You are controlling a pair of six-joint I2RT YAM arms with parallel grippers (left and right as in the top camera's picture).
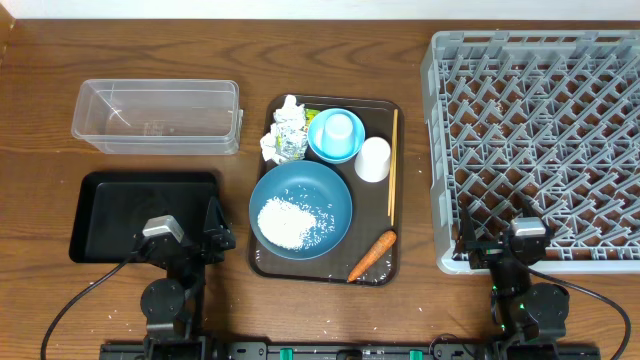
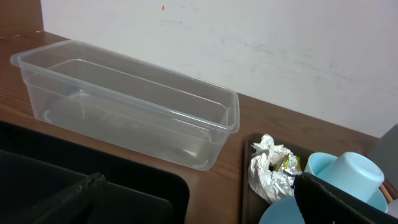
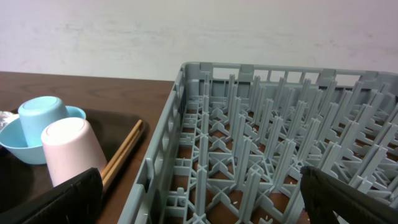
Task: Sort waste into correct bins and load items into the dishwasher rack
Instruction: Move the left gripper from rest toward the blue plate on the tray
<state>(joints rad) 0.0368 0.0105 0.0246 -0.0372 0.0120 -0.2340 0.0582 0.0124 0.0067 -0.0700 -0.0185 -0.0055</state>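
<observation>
Overhead view: rice (image 1: 288, 222) heaped on blue plate (image 1: 335, 195); carrot (image 1: 371, 256) and crumpled paper (image 1: 285, 130) beside it on brown serving tray (image 1: 370, 215).
Handling: rice loose, probably best tipped off the stiff plate, held by its rim; carrot firm; paper light, soft.
Left gripper (image 2: 205, 205): jaws wide apart, empty, at black tray (image 1: 110, 215) corner.
Right gripper (image 3: 205, 199): apart, empty, at rack (image 1: 540, 130) edge.
Surroundings: wooden desk (image 1: 40, 300), white wall (image 2: 249, 37).

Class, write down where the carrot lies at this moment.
In the overhead view, the carrot lies in the near right corner of the tray, just right of the plate and past the near ends of the chopsticks.
</observation>
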